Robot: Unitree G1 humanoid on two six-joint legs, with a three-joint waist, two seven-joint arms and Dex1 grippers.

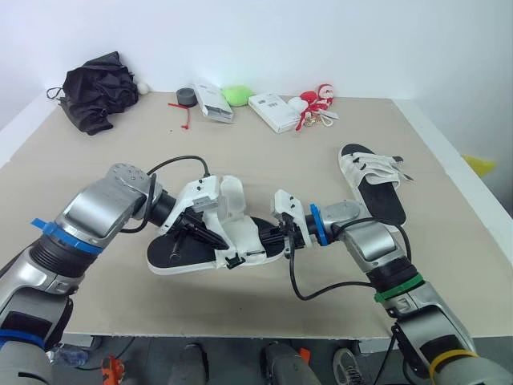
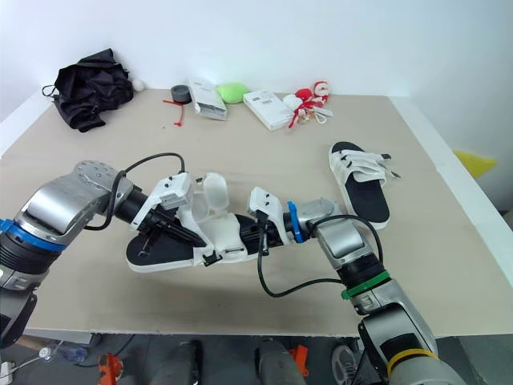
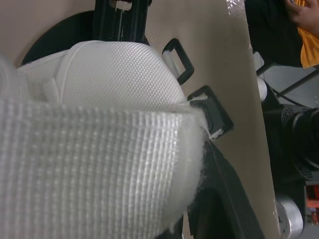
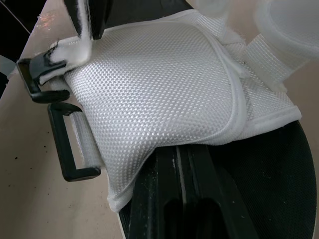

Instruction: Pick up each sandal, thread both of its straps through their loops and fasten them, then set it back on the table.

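Left tool (image 1: 196, 231) is clamped on the free white strap (image 3: 99, 164) of the near sandal (image 1: 172, 255), with one black finger (image 4: 84, 15) pinching the frayed strap end just beside the two black loops (image 4: 70, 144). Right tool (image 1: 276, 241) meets it from the opposite side. Its fingers (image 4: 169, 199) are drawn together and grip the edge of the sandal's white mesh upper. Left forearm comes in from the table's left edge, bent inward. Right forearm is folded at the elbow and points across toward the left, so the two wrists face each other. We log the near sandal close to the front edge of the table (image 1: 240, 152), roughly mid-width. The second sandal (image 1: 377, 192) lies sole-down near the right edge, well apart.
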